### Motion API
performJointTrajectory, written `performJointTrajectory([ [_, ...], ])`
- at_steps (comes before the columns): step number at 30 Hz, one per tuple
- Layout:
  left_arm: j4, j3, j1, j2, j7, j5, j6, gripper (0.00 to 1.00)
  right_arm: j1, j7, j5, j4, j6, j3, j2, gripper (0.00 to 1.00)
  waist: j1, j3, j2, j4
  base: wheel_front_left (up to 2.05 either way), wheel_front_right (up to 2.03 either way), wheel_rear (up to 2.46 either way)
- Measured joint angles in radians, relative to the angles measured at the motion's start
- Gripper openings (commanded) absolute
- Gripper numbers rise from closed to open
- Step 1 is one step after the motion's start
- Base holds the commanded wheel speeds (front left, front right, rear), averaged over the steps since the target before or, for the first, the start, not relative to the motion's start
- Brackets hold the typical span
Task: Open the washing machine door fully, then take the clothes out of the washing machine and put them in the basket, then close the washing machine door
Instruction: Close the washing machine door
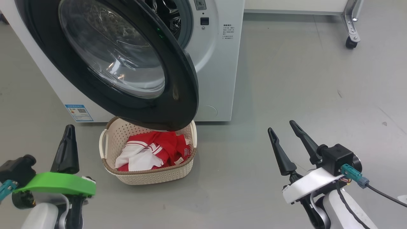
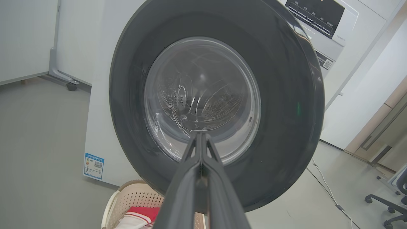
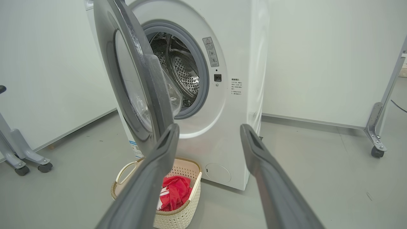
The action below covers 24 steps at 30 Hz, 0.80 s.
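Nearest, the left pincer (image 2: pixel 200 136) has its two long dark fingers pressed together with nothing between them, pointing at the door's glass. The right pincer (image 1: pixel 281 126) stands wide open and empty above the bare grey floor (image 1: pixel 286 79), well apart from everything.

Beyond them, the small cream perforated plastic basket with a brown woven-look rim (image 1: pixel 149 178) sits on the floor against the foot of the washer. The red jersey-like clothes with white striped sleeves (image 1: pixel 159 149) lie heaped in it: soft, limp and light.

Over the basket hangs the large round door with a glossy black rim and bulging clear glass bowl (image 1: pixel 178 95), partly swung out. It looks stiff and fairly heavy, yet should turn easily on its hinge. The glossy rim is likely slippery, so a grip would be poor. A flat push on the rim's free edge, away from the hinge and off the glass, looks best.

Behind it stands the big white front-loading washing machine (image 1: pixel 219 63). What shows of its perforated steel drum (image 3: pixel 184 70) holds no garment, so closing the door seems to be what remains.
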Motion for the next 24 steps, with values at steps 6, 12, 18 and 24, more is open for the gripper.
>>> performJointTrajectory([
  [6,-0.01,-0.002,0.051,0.01,-0.026,0.121,0.049,0.06,0.01,0.0,-0.003,-0.008,0.0,0.001,0.005,1.0,0.0,-0.004,0.0,0.003,0.0,0.0,0.0],
  [12,-0.023,-0.002,0.088,-0.002,-0.019,0.168,0.075,1.0,0.018,0.0,-0.003,-0.015,0.0,0.0,0.007,1.0,0.0,-0.003,0.0,0.004,0.0,0.0,0.0],
  [18,-0.04,0.001,0.097,-0.023,-0.019,0.204,0.088,1.0,0.018,0.0,-0.003,-0.027,0.0,-0.006,0.008,1.0,0.0,0.009,0.0,0.008,0.0,0.0,0.0],
  [24,-0.08,0.028,0.098,-0.053,-0.019,0.24,0.092,1.0,0.018,0.0,-0.005,-0.029,0.0,-0.009,0.008,1.0,0.0,0.014,0.0,0.014,0.0,0.0,0.0],
])
